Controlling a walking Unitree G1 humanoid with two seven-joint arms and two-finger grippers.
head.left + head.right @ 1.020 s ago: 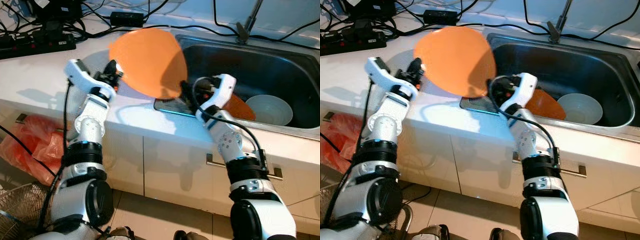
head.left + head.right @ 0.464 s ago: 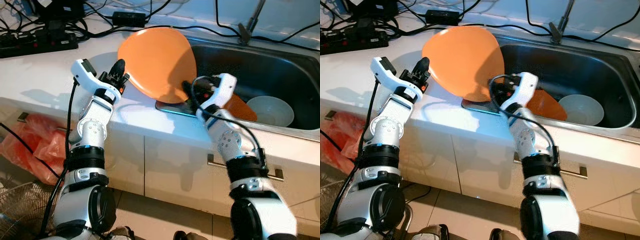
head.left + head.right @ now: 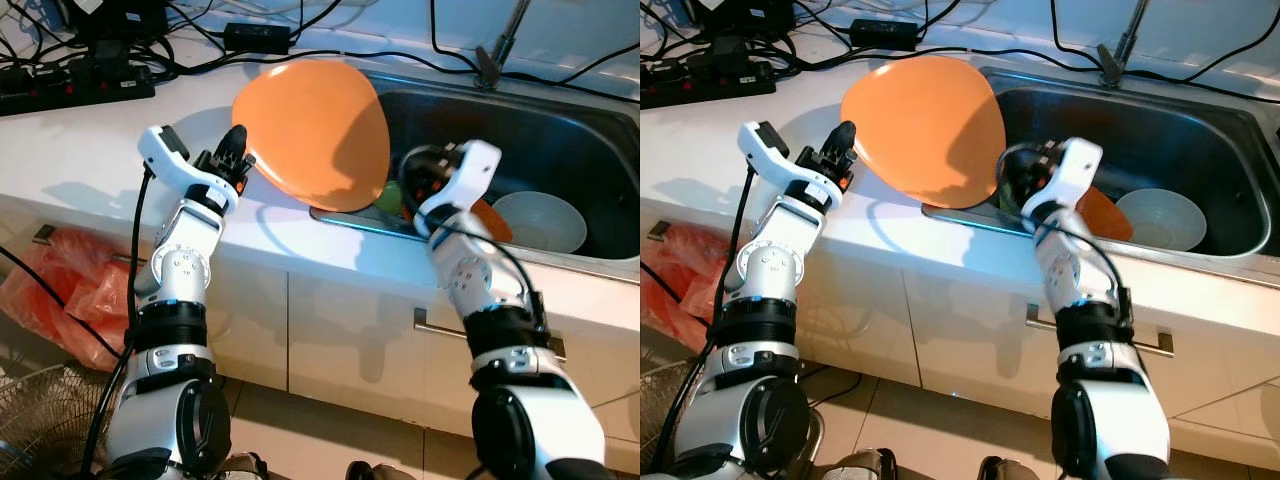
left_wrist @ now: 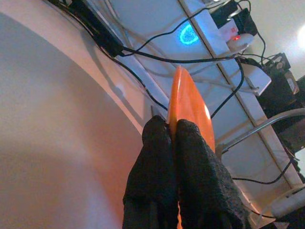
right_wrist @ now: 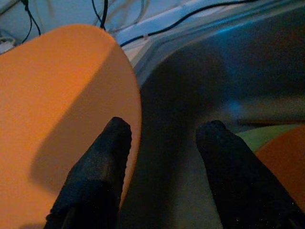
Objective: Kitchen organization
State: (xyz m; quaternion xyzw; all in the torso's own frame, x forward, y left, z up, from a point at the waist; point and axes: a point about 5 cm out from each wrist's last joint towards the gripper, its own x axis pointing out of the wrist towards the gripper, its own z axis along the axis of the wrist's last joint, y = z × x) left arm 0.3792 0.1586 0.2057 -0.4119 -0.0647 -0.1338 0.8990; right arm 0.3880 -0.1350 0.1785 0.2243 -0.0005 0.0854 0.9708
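While the orange plate [image 3: 312,130] is pinched at its rim by the left gripper [image 3: 238,153], the spread, empty right gripper [image 5: 162,162] should be kept clear beside it.

The orange plate [image 3: 312,130] looks like smooth, glossy plastic. The sink [image 3: 560,140] is brushed metal with a dull sheen. The countertop [image 3: 90,140] is smooth, glossy white. The left gripper's fingers [image 4: 190,167] have a rough, grainy black coating.
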